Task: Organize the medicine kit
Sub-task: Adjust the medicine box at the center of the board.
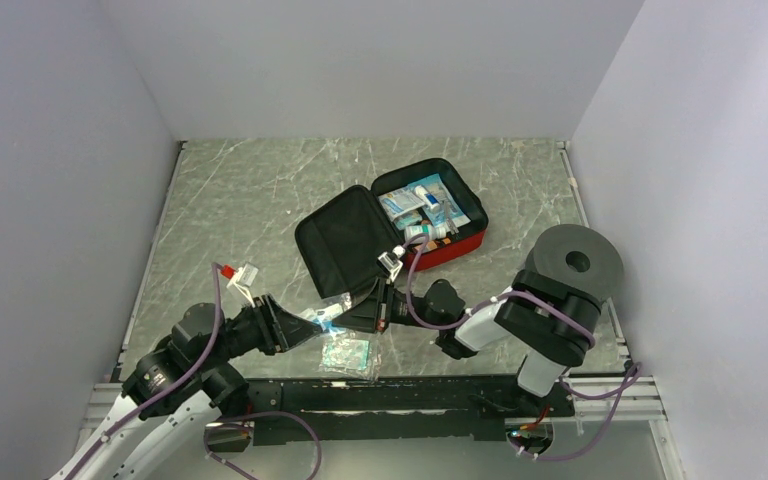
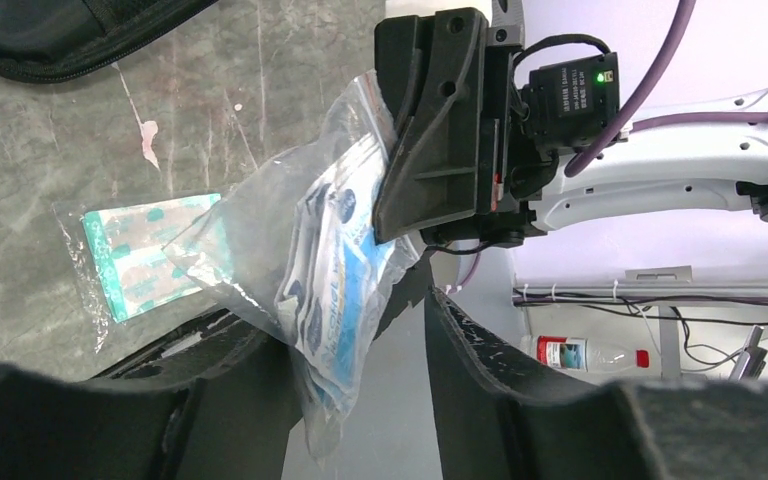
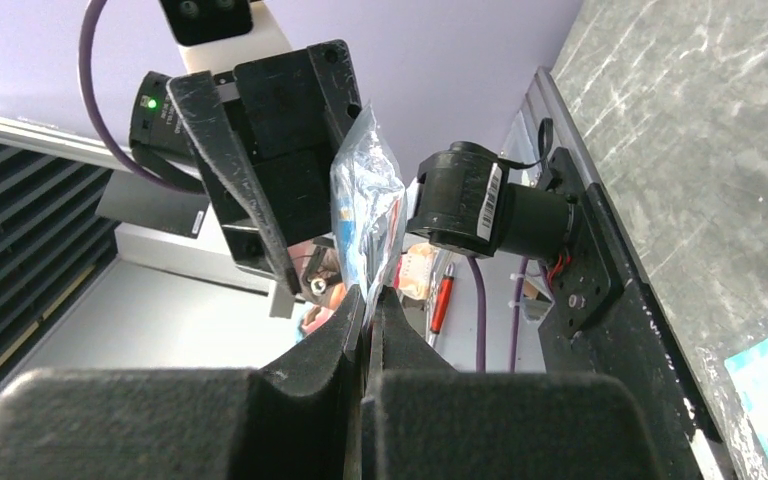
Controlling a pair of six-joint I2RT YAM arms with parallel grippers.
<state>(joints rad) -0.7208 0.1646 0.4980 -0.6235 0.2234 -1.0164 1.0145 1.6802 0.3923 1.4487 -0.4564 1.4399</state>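
The right end effector (image 3: 368, 300) pinches a clear bag (image 3: 365, 195) of packets. The left end effector (image 2: 350, 315) stands spread around the bag's other end.

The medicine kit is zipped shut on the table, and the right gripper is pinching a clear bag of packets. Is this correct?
Not quite: the medicine kit lies open, its black lining showing, as the top external view makes plain. The right gripper does pinch the clear bag of packets.
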